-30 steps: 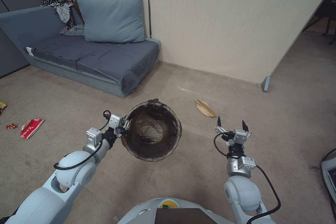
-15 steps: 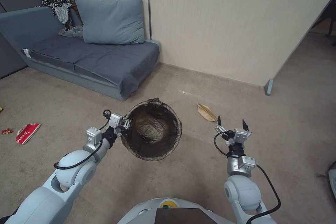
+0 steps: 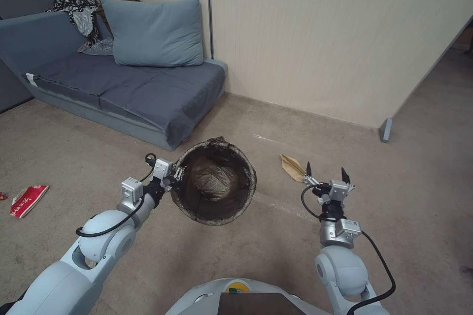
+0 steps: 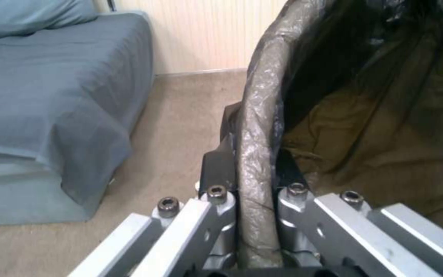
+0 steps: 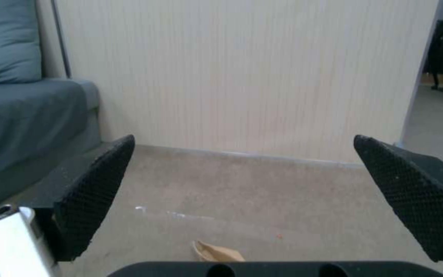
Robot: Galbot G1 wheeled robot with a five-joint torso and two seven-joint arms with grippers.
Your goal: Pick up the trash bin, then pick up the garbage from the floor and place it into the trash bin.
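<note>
the trash bin (image 3: 213, 188) is already up, at the frame's centre, its lined rim pinched by the left gripper (image 3: 173, 178). the right gripper (image 3: 325, 174) hangs spread and empty at lower right. tan paper bag (image 3: 291, 166), right of centre, and red packet (image 3: 27, 201), far left, still lie on the carpet.

The right gripper (image 5: 244, 192) has its jaws spread wide, black textured pads at nine and three o'clock. Between them, at six o'clock, a tan paper bag (image 5: 216, 252) lies on the beige carpet (image 5: 262, 196). A grey sofa (image 5: 21, 115) sits at ten o'clock against a cream panelled wall (image 5: 232, 73).
</note>
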